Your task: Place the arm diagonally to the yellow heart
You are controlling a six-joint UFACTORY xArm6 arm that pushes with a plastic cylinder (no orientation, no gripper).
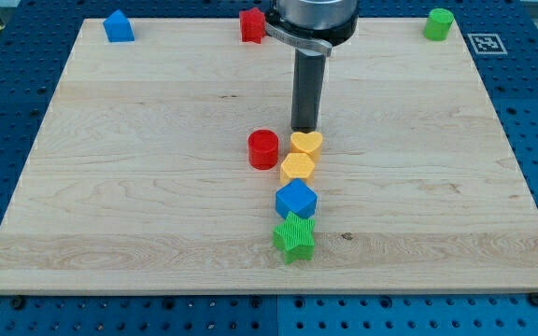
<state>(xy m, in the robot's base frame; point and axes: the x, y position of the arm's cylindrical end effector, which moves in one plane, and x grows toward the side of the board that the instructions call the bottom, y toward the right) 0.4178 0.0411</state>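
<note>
Tip [304,128] rested on bench [110,187], no jaws fitted. Yellow heart [306,142] just below tip, nearly touching. Sat straight above heart rather than diagonal; sideways shift probably left to finish.

Bright even overhead light, soft short shadows beneath blocks, sharp focus, no glare, slight perspective tilt

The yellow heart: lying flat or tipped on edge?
Flat: the yellow heart shows its heart-shaped face upward on the board, just below my tip.
</note>
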